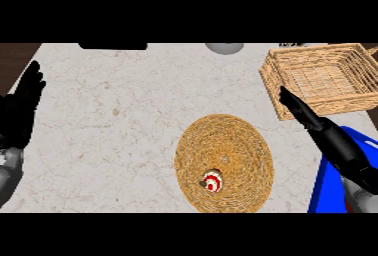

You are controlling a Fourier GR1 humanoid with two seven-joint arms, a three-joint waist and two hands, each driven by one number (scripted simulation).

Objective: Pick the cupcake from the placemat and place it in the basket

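Note:
A small cupcake (212, 181) with red and white frosting sits on the near part of a round woven placemat (225, 145) in the middle of the counter. A square wicker basket (294, 92) stands at the back right with nothing visible inside. My right hand (332, 140) is raised at the right, fingers straight and pointing toward the basket's near corner, well right of the cupcake. My left hand (21, 110) rests open at the left edge, fingers up.
A blue object (331, 185) lies at the right edge under my right forearm. A grey round object (224, 47) and a dark flat item (112, 46) sit along the counter's far edge. The marble counter (111, 130) spreads between the hands.

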